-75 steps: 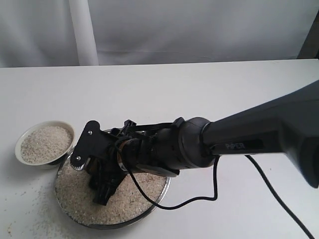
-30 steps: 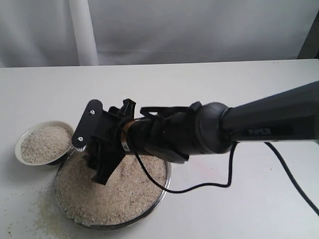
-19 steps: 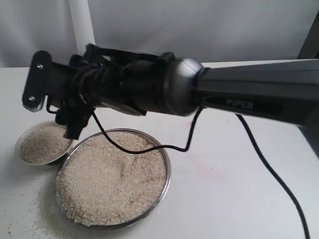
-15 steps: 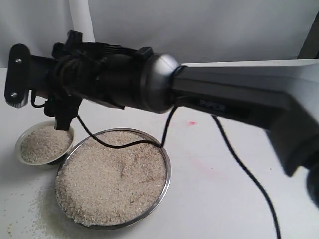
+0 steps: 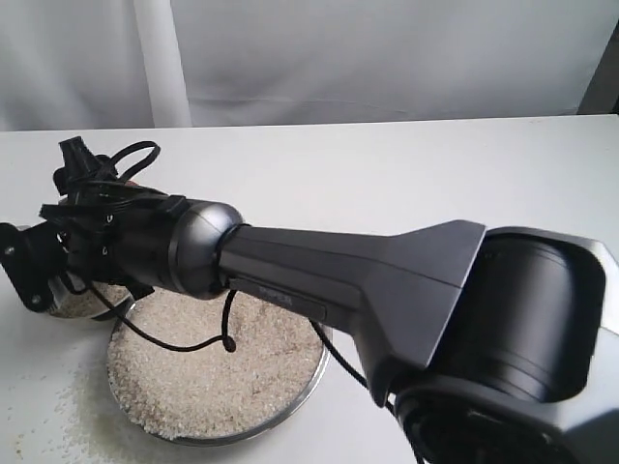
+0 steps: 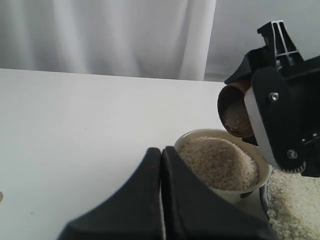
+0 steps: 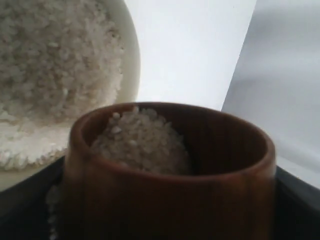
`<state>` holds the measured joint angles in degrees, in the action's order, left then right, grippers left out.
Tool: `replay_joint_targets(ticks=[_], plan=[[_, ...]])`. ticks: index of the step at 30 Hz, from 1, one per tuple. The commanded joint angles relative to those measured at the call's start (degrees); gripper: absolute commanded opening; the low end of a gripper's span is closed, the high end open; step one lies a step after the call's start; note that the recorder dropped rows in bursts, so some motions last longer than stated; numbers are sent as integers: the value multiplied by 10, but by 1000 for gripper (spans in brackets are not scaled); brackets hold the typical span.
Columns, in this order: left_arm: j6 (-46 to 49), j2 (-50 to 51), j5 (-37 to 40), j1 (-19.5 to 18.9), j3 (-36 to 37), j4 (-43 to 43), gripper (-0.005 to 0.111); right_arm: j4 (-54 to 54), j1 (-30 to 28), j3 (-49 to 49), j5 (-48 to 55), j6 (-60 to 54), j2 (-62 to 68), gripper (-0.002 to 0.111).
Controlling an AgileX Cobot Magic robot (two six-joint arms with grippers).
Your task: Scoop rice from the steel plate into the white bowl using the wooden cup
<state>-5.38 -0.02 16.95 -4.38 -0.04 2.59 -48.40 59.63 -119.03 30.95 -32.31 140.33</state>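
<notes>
My right fingers [image 6: 278, 40] clamp the wooden cup [image 6: 234, 113], tipped and part-full of rice [image 7: 140, 142], just above the heaped white bowl [image 6: 199, 135], left of the plentifully stocked steel plate [image 5: 208, 440]; my left fingers [image 6: 150, 200] rest together.

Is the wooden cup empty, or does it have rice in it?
Holds rice: grains heap inside the wooden cup, which is tilted over the white bowl.

Smooth w/ faint satin sheen: small reddish-brown wooden cup [image 7: 175, 200]; pale beige rice [image 7: 137, 142] is grainy, matt. Small cream-white ceramic bowl [image 6: 227, 194] looks glazed, soft gloss; wide round steel plate [image 5: 218, 440] is shiny polished metal at rim. White table [image 6: 75, 125] smooth, matt; dark grey arm casing [image 5: 358, 271] semi-matt.
</notes>
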Motion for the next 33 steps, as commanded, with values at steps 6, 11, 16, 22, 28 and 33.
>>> replay_joint_targets(ticks=[6,11,16,22,28,33], plan=[[-1,0,-7,4,0,-1,0,-90,10,-8,1,-51,15,0],[-1,0,-7,4,0,-1,0,-118,10,-8,2,-65,19,0],[-1,0,-7,4,0,-1,0,-149,10,-8,2,-69,19,0],[-1,0,-7,4,0,-1,0,-186,16,-8,2,-69,19,0],[-1,0,-7,4,0,-1,0,-219,19,-8,0,-69,19,0],[-1,0,-7,4,0,-1,0,-241,19,-8,-12,-69,19,0]])
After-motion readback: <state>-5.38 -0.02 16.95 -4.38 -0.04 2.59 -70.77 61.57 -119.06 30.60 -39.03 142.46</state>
